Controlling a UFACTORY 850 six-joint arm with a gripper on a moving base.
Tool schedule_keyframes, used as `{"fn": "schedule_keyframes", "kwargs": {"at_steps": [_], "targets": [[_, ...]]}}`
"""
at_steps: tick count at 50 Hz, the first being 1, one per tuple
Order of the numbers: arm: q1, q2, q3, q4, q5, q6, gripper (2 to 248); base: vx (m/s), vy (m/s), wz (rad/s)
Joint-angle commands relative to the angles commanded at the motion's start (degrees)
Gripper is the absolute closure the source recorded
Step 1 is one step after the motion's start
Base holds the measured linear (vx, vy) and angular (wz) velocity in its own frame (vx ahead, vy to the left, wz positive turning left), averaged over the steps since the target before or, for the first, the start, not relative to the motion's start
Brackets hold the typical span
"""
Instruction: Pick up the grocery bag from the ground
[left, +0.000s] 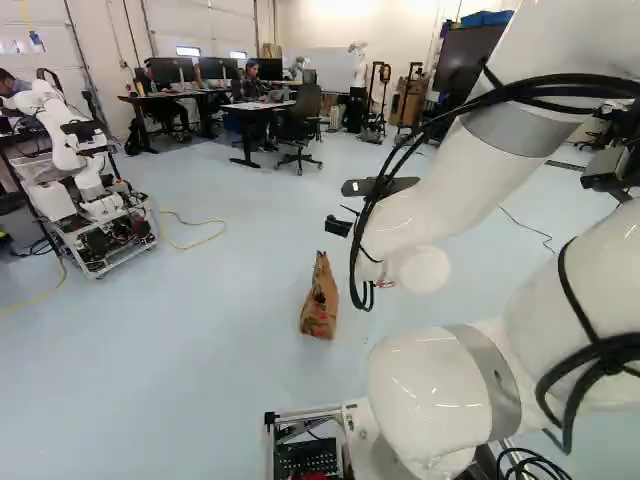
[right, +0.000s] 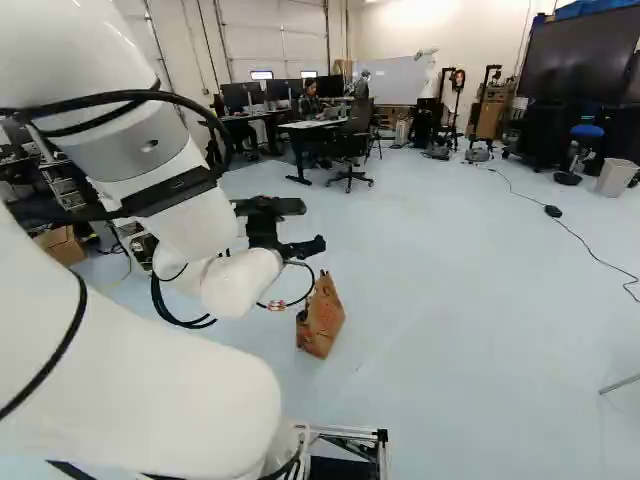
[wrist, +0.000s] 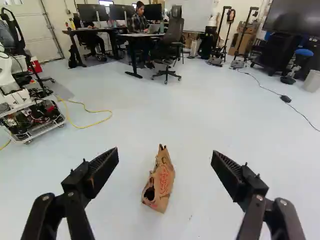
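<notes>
Legible text: none. Print seen on the crumpled brown paper grocery bag (wrist: 159, 195) only: red lettering (wrist: 164, 179) on its side, beside the dark hole in the paper; too small to read from here. Red marks also visible low on the bag in left base view, fainter in right base view; characters unresolved.

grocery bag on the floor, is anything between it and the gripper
Nothing visible stands in the way. The paper bag is on the floor ahead of the open gripper, in plain sight through the gap between its two fingers.
</notes>
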Motion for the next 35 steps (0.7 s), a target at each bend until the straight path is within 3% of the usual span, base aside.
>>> {"fn": "schedule_keyframes", "kwargs": {"at_steps": [21, 35], "targets": [[0.0, 0.0, 0.0, 0.0, 0.0, 0.0, 3, 0.181, 0.0, -0.017], [0.0, -0.68, -0.58, 0.0, 0.0, 0.0, 3, 0.043, 0.001, -0.004]]}}
